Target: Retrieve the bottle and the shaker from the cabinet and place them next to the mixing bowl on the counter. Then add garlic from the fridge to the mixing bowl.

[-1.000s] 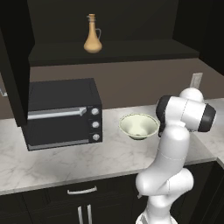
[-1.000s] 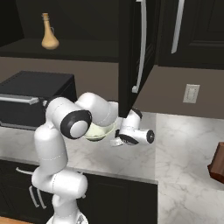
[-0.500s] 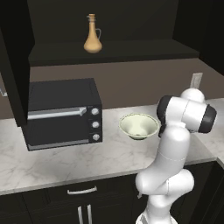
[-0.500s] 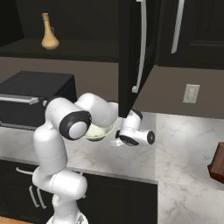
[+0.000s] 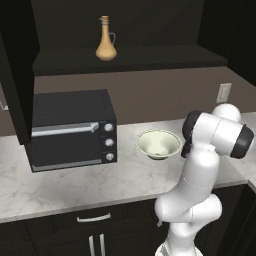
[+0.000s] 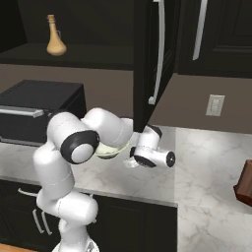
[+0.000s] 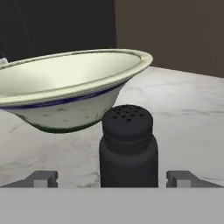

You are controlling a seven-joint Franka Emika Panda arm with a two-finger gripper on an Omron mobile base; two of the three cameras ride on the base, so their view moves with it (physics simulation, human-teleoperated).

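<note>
Clearly the risk is in backing away: the shaker [image 7: 127, 146] stands upright on the worktop [image 7: 188, 113] just beside the mixing bowl [image 7: 65, 83], between the 2 fingertips, and a skewed retreat could topple it. The gripper [image 7: 113, 178] is spread wide, holding nothing. The bottle [image 5: 105, 39] waits on the cabinet [image 5: 150, 57] shelf.

Between the fingers [image 7: 187, 179], which look like matt grey plastic, the shaker [image 7: 128, 148] is matt, near-black, plastic-looking, with a ribbed collar and a perforated domed top. Just beyond it, the mixing bowl [image 7: 72, 89] looks like smooth glazed ceramic, pale cream-green with a thin dark rim line. The tabletop [image 7: 188, 113] under both is polished white-grey marbled stone. The bottle [image 5: 106, 40] looks like clear glass with tan contents.
</note>
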